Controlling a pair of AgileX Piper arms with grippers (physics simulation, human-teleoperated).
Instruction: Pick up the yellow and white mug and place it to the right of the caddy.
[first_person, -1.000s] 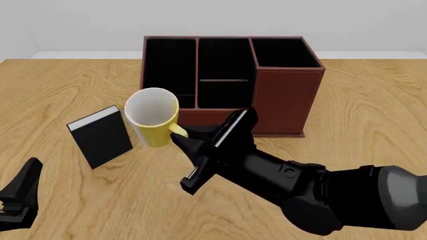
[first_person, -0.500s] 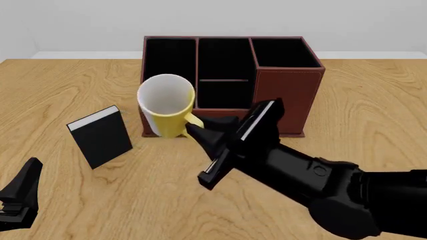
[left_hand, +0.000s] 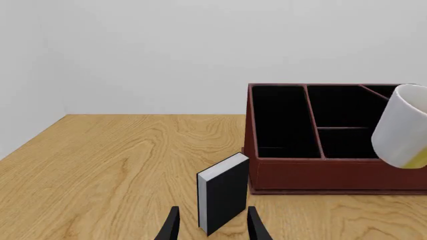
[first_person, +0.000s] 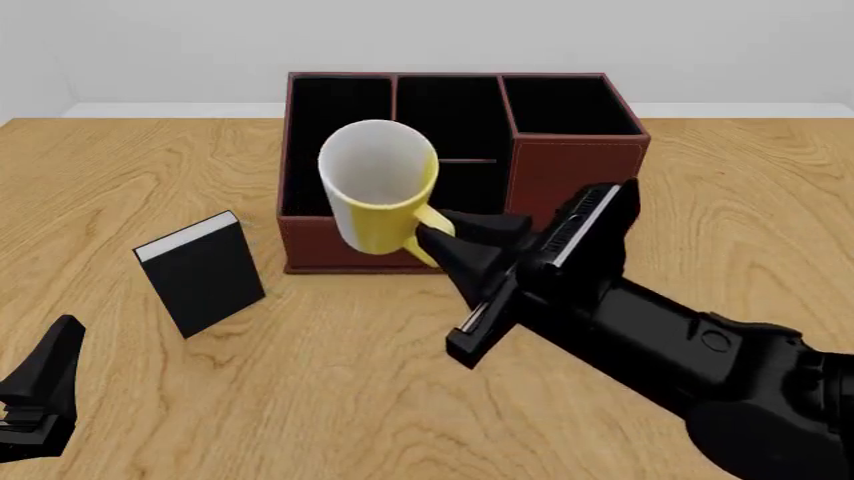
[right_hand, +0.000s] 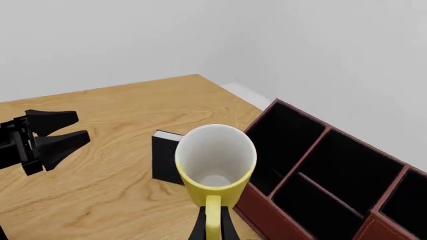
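Note:
The yellow and white mug (first_person: 380, 195) hangs in the air in front of the caddy (first_person: 574, 180), tilted with its white mouth toward the camera. My right gripper (first_person: 447, 240) is shut on the mug's yellow handle (right_hand: 212, 220). In the right wrist view the mug (right_hand: 215, 165) is above the caddy's (right_hand: 320, 175) front left corner. It also shows at the edge of the left wrist view as the mug (left_hand: 403, 132) in front of the caddy (left_hand: 313, 170). My left gripper (first_person: 40, 395) rests low at the near left, open and empty, as seen between its fingertips (left_hand: 210, 227).
A small black book (first_person: 200, 272) with white pages stands upright on the wooden table (first_person: 747, 230), left of the caddy and just beyond my left gripper. The same book (left_hand: 223, 192) fills the space ahead of the left fingers.
My right gripper has carried the mug up and to the right, from beside the book to in front of the caddy's left part. The left arm has stayed still.

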